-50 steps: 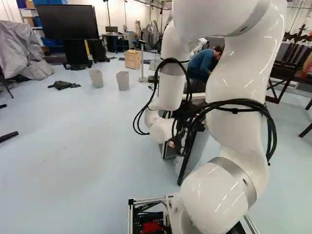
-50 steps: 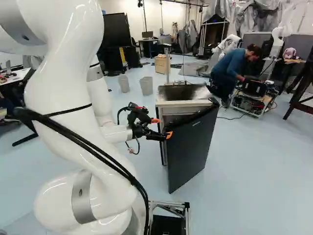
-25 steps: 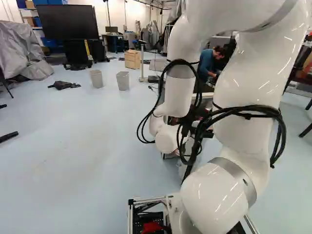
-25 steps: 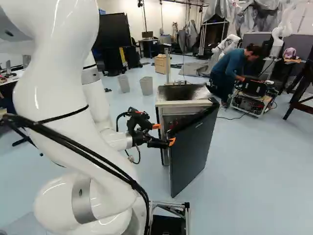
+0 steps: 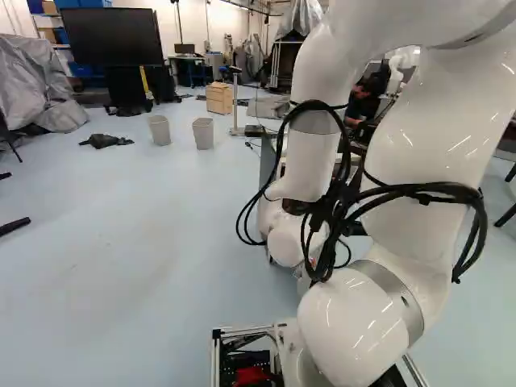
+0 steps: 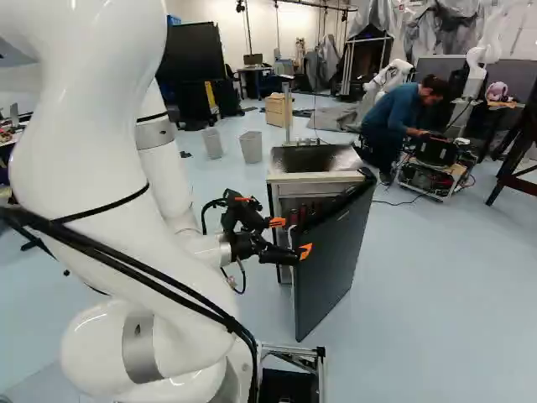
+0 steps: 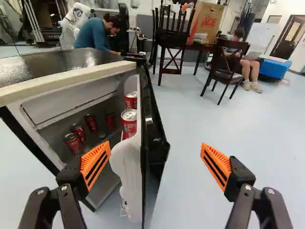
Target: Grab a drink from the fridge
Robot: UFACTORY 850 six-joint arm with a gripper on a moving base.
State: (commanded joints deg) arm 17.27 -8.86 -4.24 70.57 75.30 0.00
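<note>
In the right base view my gripper point(image 6: 291, 237) is at the free edge of the black fridge door point(image 6: 334, 260), which stands partly open. Seen from the wrist, the gripper point(image 7: 155, 155) has its fingers wide apart, one on the door's inner side and one beyond its outer face; neither visibly clamps the door point(image 7: 151, 138). Inside the small fridge point(image 7: 71, 86), several red cans stand low down, among them one can point(image 7: 73, 143) at the front. Two more sit on the door's inner shelf, the nearer can point(image 7: 129, 123) and another can point(image 7: 131, 100) behind it.
Beyond the fridge a person kneels by a wheeled cart point(image 6: 432, 180); another robot point(image 6: 475, 59) stands behind. Wooden chairs point(image 7: 228, 71) and a blue seat point(image 7: 275, 67) are past the door's outer side. Two grey bins point(image 5: 203, 133) stand farther back.
The base has stayed still. My arm has shifted, its gripper moving rightward and lower in the right base view. The fridge door has swung slightly wider, showing more red cans inside.
</note>
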